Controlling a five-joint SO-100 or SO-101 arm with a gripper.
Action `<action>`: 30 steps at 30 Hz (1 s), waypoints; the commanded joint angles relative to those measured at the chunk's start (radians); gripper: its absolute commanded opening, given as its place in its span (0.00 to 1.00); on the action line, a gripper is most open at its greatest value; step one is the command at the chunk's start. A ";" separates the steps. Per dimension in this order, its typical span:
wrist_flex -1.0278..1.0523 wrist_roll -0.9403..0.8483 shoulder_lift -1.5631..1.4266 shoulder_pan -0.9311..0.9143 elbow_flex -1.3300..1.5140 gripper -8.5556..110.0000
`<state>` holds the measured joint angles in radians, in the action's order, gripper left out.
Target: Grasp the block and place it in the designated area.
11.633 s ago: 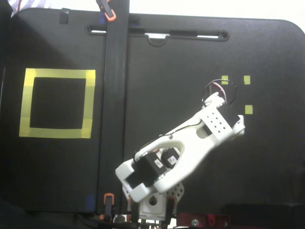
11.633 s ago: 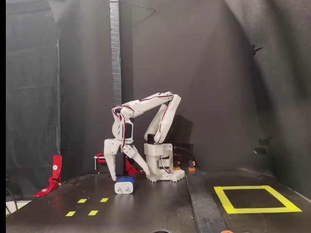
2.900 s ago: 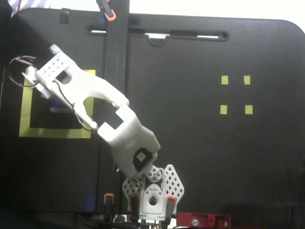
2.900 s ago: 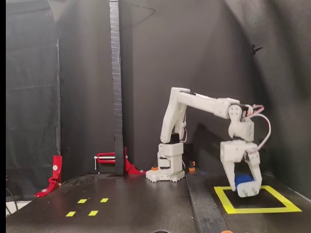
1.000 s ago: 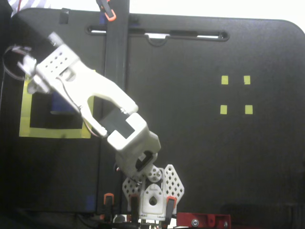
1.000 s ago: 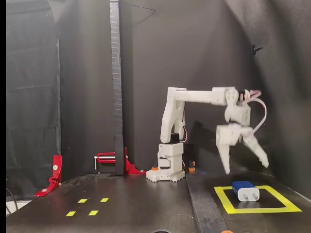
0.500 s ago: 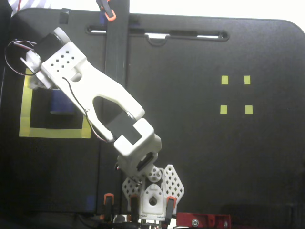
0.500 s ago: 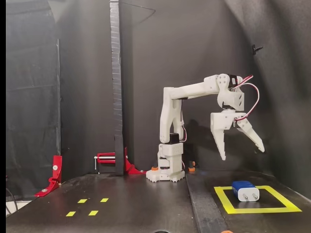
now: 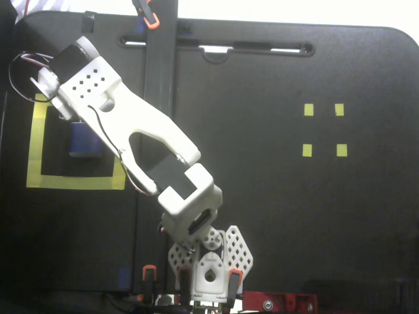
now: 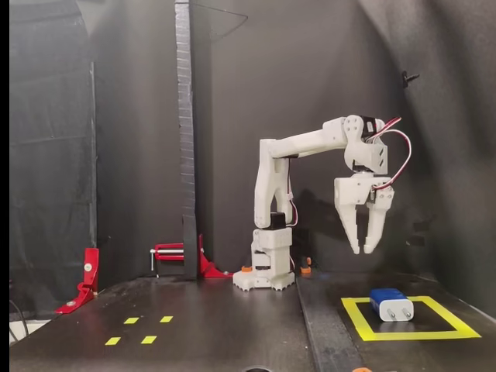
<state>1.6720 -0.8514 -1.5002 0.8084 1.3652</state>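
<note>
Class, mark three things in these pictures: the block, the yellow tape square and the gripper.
Block (image 10: 391,304), side fixed view: its blue top.
Yellow tape square (image 10: 409,335), side fixed view: its near strip.
Gripper (image 10: 365,250), side fixed view: midway between its fingertips, above the block.

The white gripper (image 10: 361,249) hangs above a dark blue block (image 10: 391,304) with a white front face, inside the yellow tape outline (image 10: 448,315) of the designated area on the black table (image 10: 232,325). Far from the gripper lie 4 small yellow squares (image 9: 323,129), and red clamps (image 10: 87,279)
</note>
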 commanded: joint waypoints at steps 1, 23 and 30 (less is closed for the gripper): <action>-0.003 0.005 -0.048 -0.003 -0.038 0.07; 0.002 0.923 -0.052 -0.031 -0.038 0.07; -0.002 0.953 -0.055 -0.061 -0.038 0.07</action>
<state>1.6751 0.0920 -1.5033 0.7593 1.3652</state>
